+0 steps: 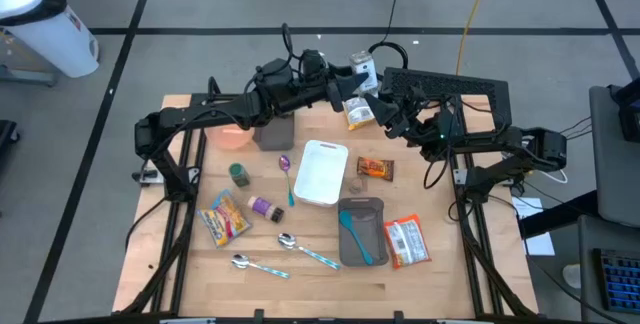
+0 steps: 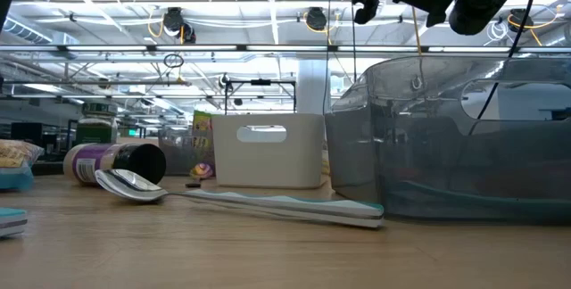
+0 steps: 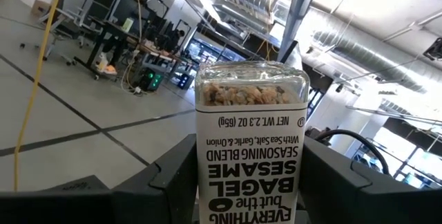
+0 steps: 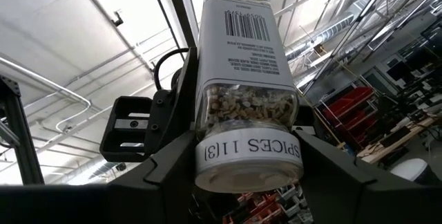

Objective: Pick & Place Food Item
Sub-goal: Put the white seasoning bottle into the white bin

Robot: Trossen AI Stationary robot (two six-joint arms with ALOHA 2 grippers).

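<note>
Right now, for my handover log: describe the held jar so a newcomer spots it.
Look above the table's far edge, where the left gripper and right gripper meet. The seasoning jar sits between them: white label, seeds showing inside, the only item off the table.

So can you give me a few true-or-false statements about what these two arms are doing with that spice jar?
1. Both grippers hold the seasoning jar. True: left gripper and right gripper each clasp it.
2. The jar stands on the table. False: it is held up in the air.
3. The jar's label reads bagel sesame seasoning. True.
4. The white tray holds a spoon. False: it looks empty.
5. A teal utensil lies in the grey container. True.
</note>
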